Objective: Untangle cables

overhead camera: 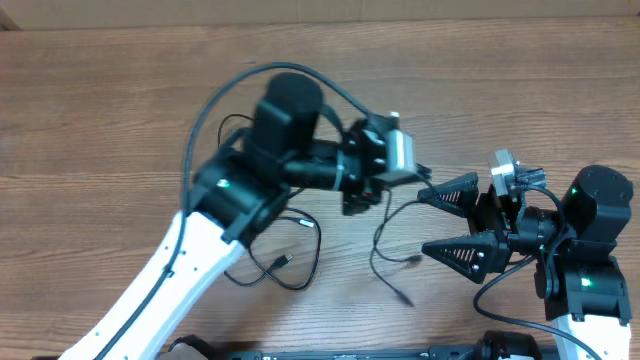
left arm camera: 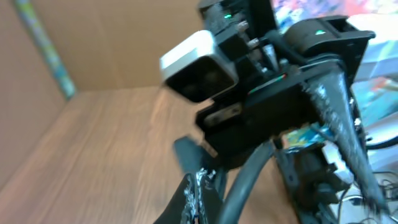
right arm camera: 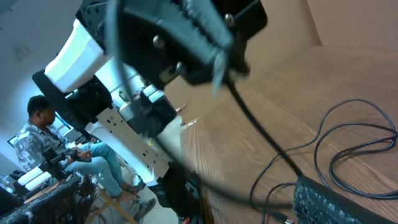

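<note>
Nearest the bases, the cables (overhead camera: 290,262) lie in slack loops on the table (overhead camera: 90,120). One strand hangs from the left gripper (overhead camera: 362,198), whose fingers are pressed together on it, seemingly to lift it out of the tangle. Just beside it the right gripper (overhead camera: 423,222) stands spread and empty, probably to take the hanging part. The right wrist view shows that pinch; overhead, the wrist hides it
</note>
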Available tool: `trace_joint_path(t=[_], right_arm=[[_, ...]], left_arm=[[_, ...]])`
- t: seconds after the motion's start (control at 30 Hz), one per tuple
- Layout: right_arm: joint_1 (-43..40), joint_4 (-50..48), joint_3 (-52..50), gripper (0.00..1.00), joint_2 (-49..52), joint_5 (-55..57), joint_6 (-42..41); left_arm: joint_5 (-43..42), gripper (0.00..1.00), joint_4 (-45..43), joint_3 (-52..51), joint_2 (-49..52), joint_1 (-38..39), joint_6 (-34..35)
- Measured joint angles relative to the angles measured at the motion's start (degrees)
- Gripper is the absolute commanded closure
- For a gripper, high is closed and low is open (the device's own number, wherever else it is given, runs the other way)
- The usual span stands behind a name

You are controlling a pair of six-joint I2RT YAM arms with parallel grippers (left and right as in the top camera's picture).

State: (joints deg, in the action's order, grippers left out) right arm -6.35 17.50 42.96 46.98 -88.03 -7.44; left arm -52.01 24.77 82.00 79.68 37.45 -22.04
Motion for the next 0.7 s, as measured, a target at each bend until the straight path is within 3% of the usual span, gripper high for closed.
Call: trace_joint_path(t=[0.23, 0.53, 0.6, 0.7], right_arm=[[0.0, 0.1, 0.0, 0.0, 0.0, 0.0, 0.0], [0.0, 1.4, 0.0, 0.0, 0.0, 1.5, 0.0], [0.0, 1.4, 0.0, 0.15, 0.0, 1.5, 0.0], [0.0, 1.6, 0.0, 0.26, 0.0, 1.2, 1.1]], left_arm=[[-0.4, 0.96, -1.4, 0.0, 0.9, 3.5, 1.6], [-7.4, 0.96, -8.6, 0.0, 0.9, 3.5, 3.1], [-7.6, 0.96, -9.5, 0.0, 0.9, 4.1, 3.3], [-8.0, 0.96, -11.4, 0.0, 0.9, 5.5, 3.7]])
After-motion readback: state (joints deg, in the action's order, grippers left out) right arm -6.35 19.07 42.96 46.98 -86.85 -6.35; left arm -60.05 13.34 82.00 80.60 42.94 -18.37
